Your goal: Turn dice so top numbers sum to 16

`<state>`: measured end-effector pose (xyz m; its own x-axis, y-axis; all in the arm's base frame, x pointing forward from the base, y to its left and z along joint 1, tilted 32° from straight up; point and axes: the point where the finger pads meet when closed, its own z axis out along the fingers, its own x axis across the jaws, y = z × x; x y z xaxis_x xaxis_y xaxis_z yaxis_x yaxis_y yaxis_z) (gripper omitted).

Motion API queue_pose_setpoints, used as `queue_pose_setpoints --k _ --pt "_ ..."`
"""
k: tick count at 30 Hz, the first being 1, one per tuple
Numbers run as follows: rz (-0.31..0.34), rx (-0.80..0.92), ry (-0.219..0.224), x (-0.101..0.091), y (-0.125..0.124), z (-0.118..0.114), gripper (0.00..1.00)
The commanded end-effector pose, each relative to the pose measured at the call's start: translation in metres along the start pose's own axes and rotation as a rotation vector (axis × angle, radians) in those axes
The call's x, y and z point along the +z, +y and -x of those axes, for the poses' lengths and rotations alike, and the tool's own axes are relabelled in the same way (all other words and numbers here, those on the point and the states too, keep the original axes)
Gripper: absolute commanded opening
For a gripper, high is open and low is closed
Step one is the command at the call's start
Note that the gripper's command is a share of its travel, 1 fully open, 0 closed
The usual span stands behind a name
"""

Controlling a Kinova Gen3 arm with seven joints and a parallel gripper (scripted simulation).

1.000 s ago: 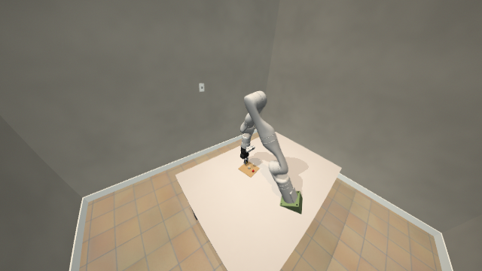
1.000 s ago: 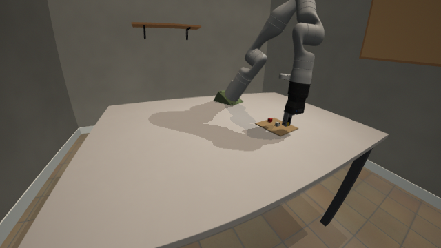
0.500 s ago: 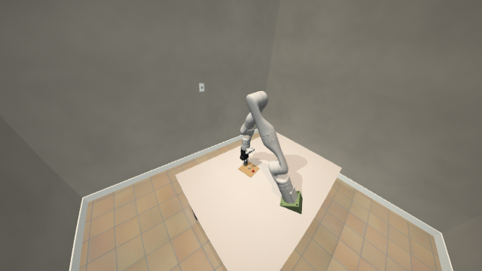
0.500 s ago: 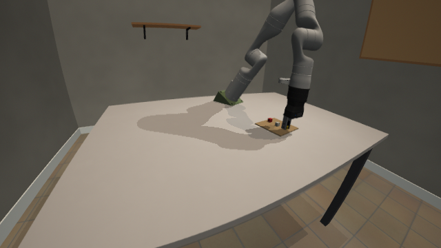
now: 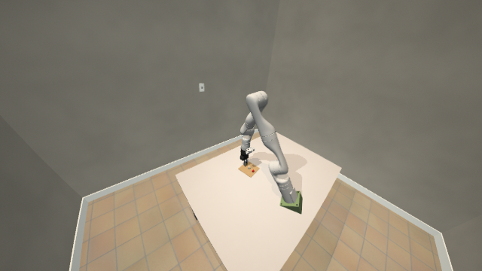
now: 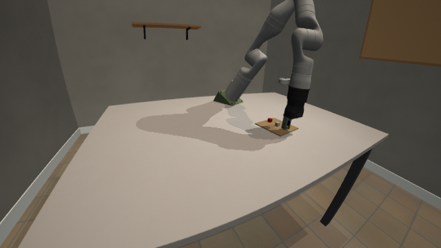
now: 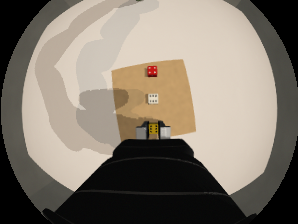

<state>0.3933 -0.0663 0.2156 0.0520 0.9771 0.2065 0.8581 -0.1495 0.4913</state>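
Hidden: The hand masks much of the yellow die, whose pips sit in two columns, their count hard to confirm; whether it touches the mat cannot be told.
Hand: Fingers closed around the yellow die, low at the mat's near end.
White die: Flat on the mat just beyond the fingers, six up in two rows of three across the wrist view.
Red die: Farther from the hand on the mat, four up.
Direction: The dice line runs from the hand toward the base; the cubes have no long axis. The mat sits slightly turned to the hand.
Views: The wrist shows pips too small to read from the top; only the exterior catches the shelf.
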Motion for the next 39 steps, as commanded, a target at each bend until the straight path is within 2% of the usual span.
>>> queue_pose_setpoints --k 1,39 --pt "0.001 0.000 -0.001 -0.0002 0.0003 0.0002 0.34" --pt "0.001 0.000 -0.001 0.0036 0.0003 0.0002 0.34"
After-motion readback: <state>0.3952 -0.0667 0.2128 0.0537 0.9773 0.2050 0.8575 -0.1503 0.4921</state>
